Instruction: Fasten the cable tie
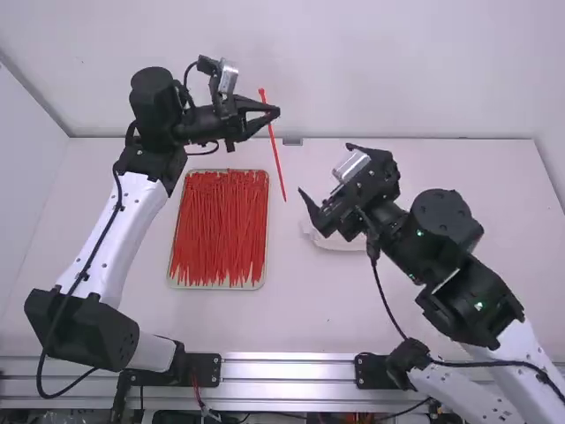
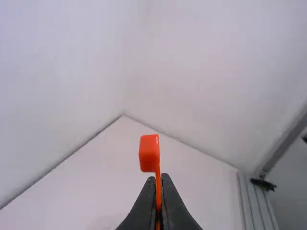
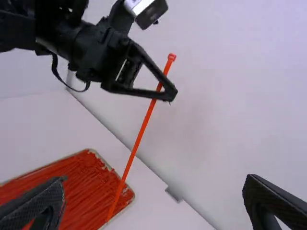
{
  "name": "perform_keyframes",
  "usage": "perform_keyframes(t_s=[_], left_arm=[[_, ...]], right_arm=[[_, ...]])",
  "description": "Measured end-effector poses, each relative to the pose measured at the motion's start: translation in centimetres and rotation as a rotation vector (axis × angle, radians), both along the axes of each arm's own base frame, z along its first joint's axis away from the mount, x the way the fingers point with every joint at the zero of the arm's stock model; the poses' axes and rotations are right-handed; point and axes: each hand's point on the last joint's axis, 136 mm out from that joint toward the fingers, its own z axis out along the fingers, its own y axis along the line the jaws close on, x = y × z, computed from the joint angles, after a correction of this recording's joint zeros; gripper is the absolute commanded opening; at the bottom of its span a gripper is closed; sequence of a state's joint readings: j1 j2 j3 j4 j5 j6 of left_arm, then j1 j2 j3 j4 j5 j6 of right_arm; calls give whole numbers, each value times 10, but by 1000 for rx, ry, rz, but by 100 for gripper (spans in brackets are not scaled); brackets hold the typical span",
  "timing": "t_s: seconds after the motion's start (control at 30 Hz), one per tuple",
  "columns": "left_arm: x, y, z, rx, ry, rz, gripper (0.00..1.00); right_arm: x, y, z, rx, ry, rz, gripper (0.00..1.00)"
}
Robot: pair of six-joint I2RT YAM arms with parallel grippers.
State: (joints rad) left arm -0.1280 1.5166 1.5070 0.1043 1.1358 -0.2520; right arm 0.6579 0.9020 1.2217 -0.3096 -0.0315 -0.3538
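Your left pincer (image 1: 275,112) is clenched on the orange cable tie (image 1: 274,150) just below its head, holding it up off the desk (image 1: 494,177). The tie's tail hangs free beside the tray (image 1: 261,284) of spare ties. Your right pincer (image 1: 309,212) gapes wide, apart from the tie and gripping nothing.

the cable tie (image 1: 274,150) is orange-red, like the bundle of ties (image 1: 221,228) in the beige-rimmed tray (image 1: 216,286); the desk (image 1: 353,291) is white, the fingers (image 2: 170,203) black.

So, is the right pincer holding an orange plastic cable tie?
No, the right pincer stands open and empty; the left pincer grips the orange plastic cable tie.
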Motion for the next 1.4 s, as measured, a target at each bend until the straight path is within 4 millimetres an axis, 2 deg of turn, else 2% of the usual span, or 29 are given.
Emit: perform_keyframes(t_s=[0.2, 0.37, 0.57, 0.67, 0.8, 0.93, 1.07, 1.17, 1.4], left_arm=[[-23, -4, 1, 9, -49, -138, 2], [-27, -1, 2, 8, -56, -162, 2], [-36, -1, 3, 6, -65, -220, 2], [-39, -1, 3, 6, -67, -234, 2], [-40, -1, 3, 7, -79, -242, 2], [-41, -1, 3, 8, -82, -248, 2], [-41, -1, 3, 9, -86, -248, 2], [-41, -1, 5, 9, -99, -248, 2], [-43, -4, 5, 9, -107, -256, 2]], right_arm=[[20, 0, -4, 31, 27, 109, 99], [31, 2, -10, 44, 48, 201, 98], [54, 0, -16, 97, 76, 333, 99], [69, -1, -25, 123, 100, 411, 99], [77, 1, -32, 155, 121, 517, 99], [79, 8, -42, 190, 166, 647, 100], [77, 17, -54, 214, 229, 753, 95], [69, 32, -64, 225, 287, 833, 95], [50, 60, -65, 221, 319, 913, 90]])
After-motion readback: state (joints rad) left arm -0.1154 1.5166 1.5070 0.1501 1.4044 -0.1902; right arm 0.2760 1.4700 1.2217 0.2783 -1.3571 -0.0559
